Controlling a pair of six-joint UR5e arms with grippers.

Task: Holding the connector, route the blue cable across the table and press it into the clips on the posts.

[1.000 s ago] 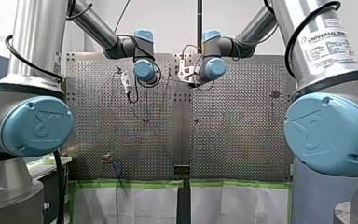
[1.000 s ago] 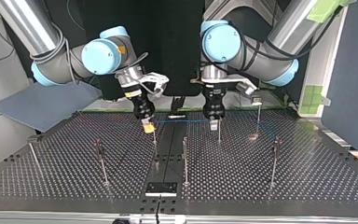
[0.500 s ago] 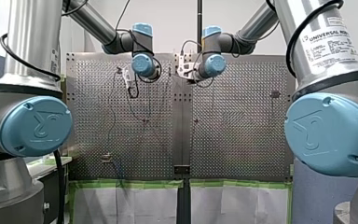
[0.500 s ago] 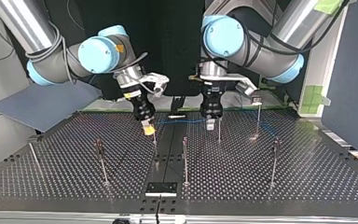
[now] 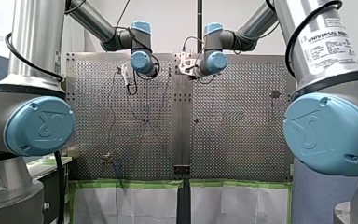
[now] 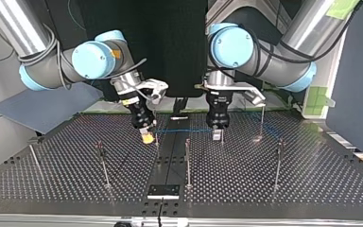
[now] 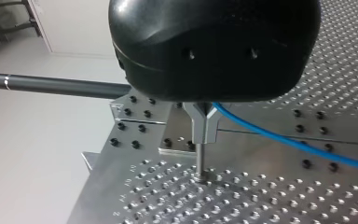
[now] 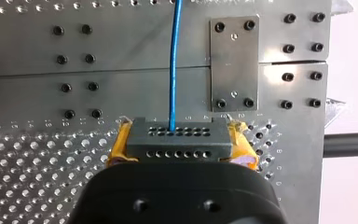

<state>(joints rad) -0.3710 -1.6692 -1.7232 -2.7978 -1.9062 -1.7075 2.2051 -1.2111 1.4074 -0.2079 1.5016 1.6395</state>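
Observation:
My right gripper (image 8: pixel 181 145) is shut, its yellow pads (image 8: pixel 120 148) clamping a dark grey connector (image 8: pixel 177 138) with rows of holes. The blue cable (image 8: pixel 174 60) leaves the connector's far face. In the top view the cable (image 6: pixel 182 130) runs level from my right gripper (image 6: pixel 146 137) to my left gripper (image 6: pixel 216 134), then on towards a far post (image 6: pixel 262 118). My left gripper (image 7: pixel 204 131) has its metal fingers shut, and the cable (image 7: pixel 279 140) comes out sideways from them. A thin post (image 7: pixel 200 161) stands right under those fingertips.
Several thin posts rise from the perforated table (image 6: pixel 312 179), among them one (image 6: pixel 103 163) at the top view's left, one (image 6: pixel 187 161) in the middle and one (image 6: pixel 278 163) at its right. A black plate (image 6: pixel 163 190) sits at the near edge.
In the top view both grippers have come nearer to the camera and higher, carrying the stretch of cable between them. My left gripper's tips now stand at the post beside them.

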